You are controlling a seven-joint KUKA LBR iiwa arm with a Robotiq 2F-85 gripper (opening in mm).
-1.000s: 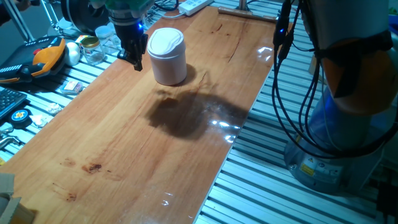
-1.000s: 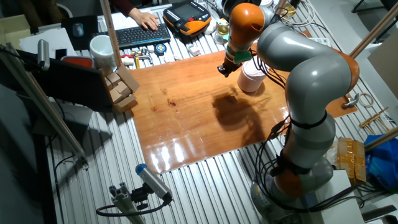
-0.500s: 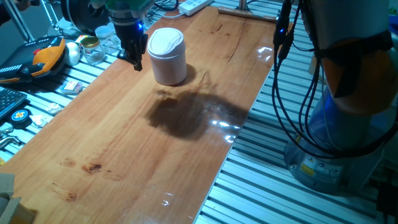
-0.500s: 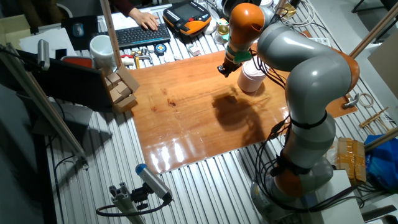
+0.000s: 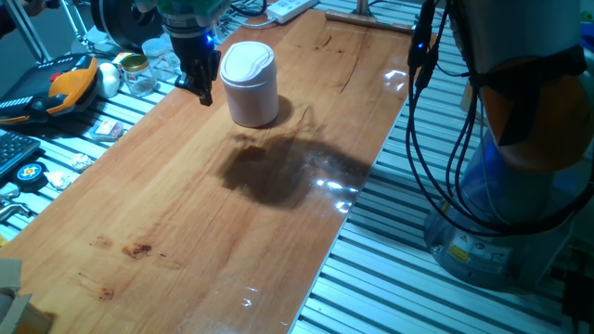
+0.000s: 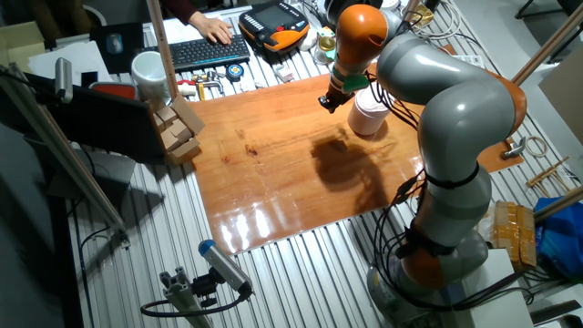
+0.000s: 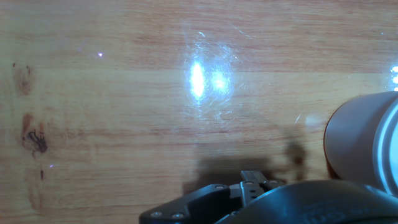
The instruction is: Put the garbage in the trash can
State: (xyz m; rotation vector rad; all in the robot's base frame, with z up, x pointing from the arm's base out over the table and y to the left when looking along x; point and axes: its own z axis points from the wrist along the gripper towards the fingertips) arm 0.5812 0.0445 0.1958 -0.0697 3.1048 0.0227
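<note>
The trash can [image 5: 249,83] is a small white bin with a domed lid, standing upright near the far left edge of the wooden table [image 5: 186,223]. It also shows in the other fixed view [image 6: 369,115] and at the right edge of the hand view [image 7: 367,143]. My gripper [image 5: 201,92] hangs just left of the bin, well above the wood, its dark fingers drawn together to a point. From the other side the gripper [image 6: 325,102] sits beside the bin. The hand view shows the gripper's [image 7: 252,179] base and fingers above the wood. The garbage is out of view.
Glass jars [image 5: 139,74], an orange and black device [image 5: 65,83] and flat paper scraps [image 5: 107,128] lie off the table's left edge. A keyboard [image 6: 205,53], a white mug [image 6: 146,68] and wooden blocks [image 6: 178,128] stand around the near left corner. Cables [image 5: 422,56] hang at the right.
</note>
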